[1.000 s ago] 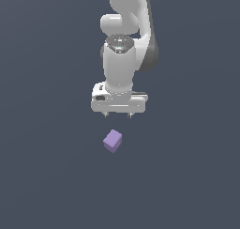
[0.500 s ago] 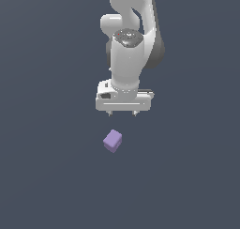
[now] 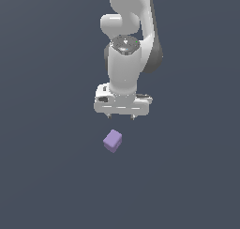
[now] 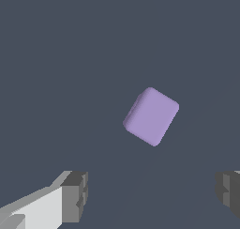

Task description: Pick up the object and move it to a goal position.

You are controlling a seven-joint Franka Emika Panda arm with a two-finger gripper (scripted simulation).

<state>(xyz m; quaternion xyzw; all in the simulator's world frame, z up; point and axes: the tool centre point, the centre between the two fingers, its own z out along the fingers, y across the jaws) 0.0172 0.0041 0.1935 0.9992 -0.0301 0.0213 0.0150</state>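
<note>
- Since the frame a second ago, my arm (image 3: 129, 45) has turned its wrist, so the gripper (image 3: 121, 115) now faces the exterior camera slightly less squarely, and it sits a touch further toward the exterior view's left; the cube (image 3: 112, 141) has not shifted.
- I see the lavender cube resting on the flat dark grey floor (image 3: 47, 176), turned corner-on rather than square to the camera.
- From the exterior view the gripper hangs above the cube, apart from it, with the cube slightly toward the exterior view's left of the gripper's middle.
- My jaws stand wide apart and hold nothing: in the wrist view the two grey fingertips (image 4: 75, 196) sit at opposite edges of the picture with bare floor between them.
- On the wrist camera the cube (image 4: 151, 116) lies clear of both fingertips, not yet between them, touching neither.
- How high the fingertips are above the cube I can only judge roughly; the exterior view shows just two short stubs under the white hand.
</note>
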